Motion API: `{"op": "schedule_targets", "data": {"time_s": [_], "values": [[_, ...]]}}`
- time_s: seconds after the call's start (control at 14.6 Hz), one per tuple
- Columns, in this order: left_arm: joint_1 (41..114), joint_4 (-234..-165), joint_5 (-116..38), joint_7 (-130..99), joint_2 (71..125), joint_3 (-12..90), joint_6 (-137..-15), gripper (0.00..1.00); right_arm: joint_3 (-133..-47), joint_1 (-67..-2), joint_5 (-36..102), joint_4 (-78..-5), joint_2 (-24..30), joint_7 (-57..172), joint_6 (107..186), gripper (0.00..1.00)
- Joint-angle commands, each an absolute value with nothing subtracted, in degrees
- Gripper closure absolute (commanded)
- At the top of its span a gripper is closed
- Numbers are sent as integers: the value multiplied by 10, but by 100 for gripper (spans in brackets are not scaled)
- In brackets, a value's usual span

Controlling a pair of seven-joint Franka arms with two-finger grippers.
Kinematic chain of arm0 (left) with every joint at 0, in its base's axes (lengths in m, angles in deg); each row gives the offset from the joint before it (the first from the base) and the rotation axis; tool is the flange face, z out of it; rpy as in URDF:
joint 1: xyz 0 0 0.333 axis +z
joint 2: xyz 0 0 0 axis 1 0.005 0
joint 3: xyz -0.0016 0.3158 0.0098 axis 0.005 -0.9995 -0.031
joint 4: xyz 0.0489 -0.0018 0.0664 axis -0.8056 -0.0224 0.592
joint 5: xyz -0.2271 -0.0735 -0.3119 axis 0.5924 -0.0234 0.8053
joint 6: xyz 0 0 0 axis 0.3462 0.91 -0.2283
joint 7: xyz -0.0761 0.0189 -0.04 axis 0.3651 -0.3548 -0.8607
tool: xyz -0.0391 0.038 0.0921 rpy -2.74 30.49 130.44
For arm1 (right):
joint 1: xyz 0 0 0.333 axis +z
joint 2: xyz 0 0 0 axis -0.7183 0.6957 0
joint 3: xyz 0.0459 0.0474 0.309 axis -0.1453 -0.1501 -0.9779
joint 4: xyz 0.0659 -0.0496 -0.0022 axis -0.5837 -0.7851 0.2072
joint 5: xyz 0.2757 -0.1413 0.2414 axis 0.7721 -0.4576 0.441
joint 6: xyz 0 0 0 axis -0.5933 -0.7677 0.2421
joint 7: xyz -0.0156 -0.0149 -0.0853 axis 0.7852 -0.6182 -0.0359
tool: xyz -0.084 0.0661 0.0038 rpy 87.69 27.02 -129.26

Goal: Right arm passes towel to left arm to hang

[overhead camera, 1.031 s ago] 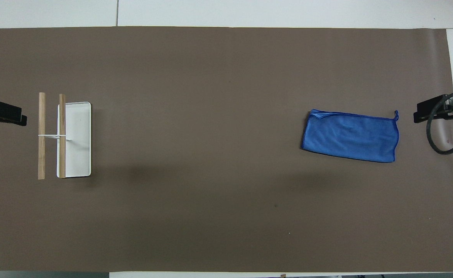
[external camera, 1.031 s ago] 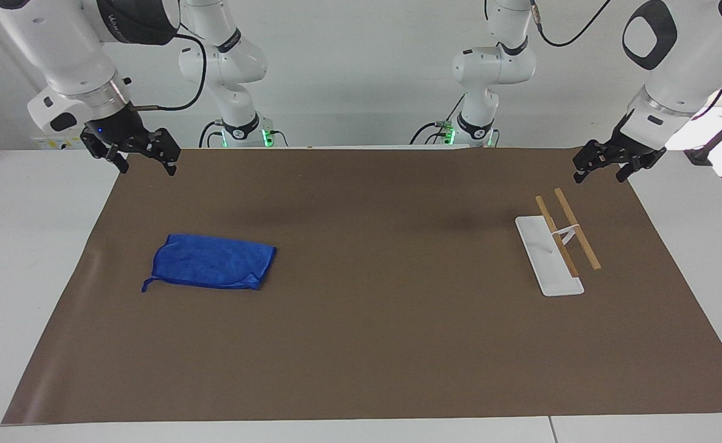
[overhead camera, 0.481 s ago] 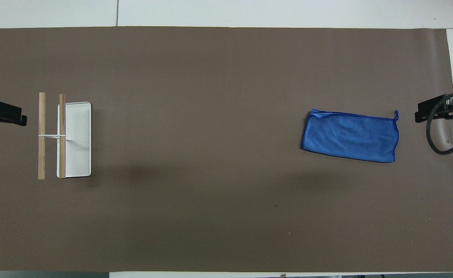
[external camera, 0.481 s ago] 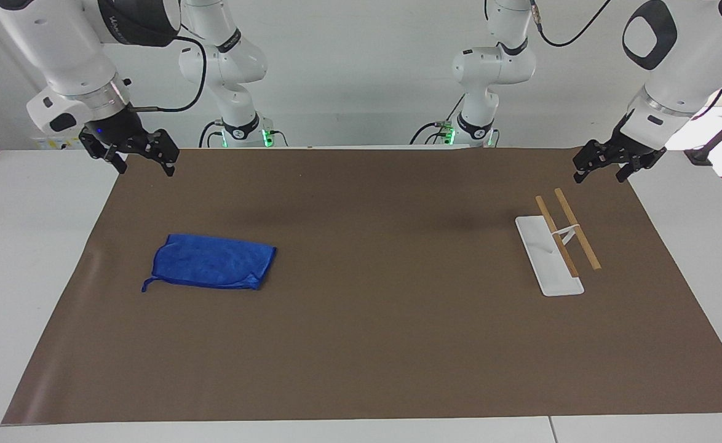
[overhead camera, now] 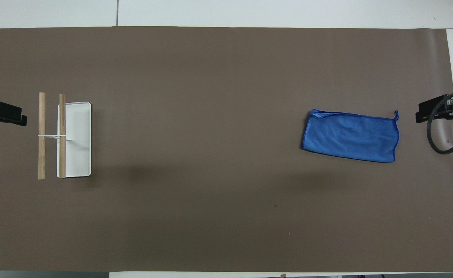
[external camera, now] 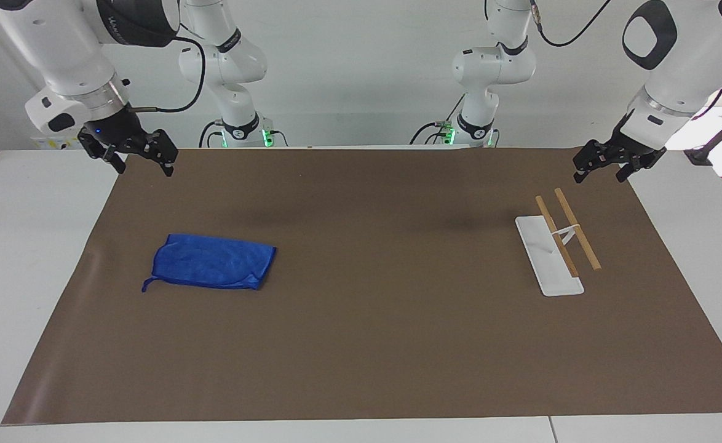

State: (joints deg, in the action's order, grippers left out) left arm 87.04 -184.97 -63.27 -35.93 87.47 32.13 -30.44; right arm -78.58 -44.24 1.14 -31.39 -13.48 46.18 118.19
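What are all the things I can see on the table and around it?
towel: one, bright blue, lying flat on the mat toward the right arm's end, thin loop at one corner.
towel rack: one, white base with two wooden bars, standing on the mat toward the left arm's end.
mat: one, brown, covering most of the table.
table: one, white, under the mat.
small arms: two, white with green-lit bases, at the robots' edge of the table.
right gripper: one, black with a blue light, open, raised over the mat's edge, holding nothing.
left gripper: one, black, open, raised over the mat's edge near the rack, holding nothing.
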Motion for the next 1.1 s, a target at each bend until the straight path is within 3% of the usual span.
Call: {"op": "schedule_targets", "data": {"time_s": [0.0,1.03], "values": [[869,-1859,-645,-366,865,323,-306,0,-789,-447,8,-327,-142,467,1198,0],[869,-1859,-645,-366,865,323,-306,0,-788,-451,5,-346,-143,471,1209,0]]}}
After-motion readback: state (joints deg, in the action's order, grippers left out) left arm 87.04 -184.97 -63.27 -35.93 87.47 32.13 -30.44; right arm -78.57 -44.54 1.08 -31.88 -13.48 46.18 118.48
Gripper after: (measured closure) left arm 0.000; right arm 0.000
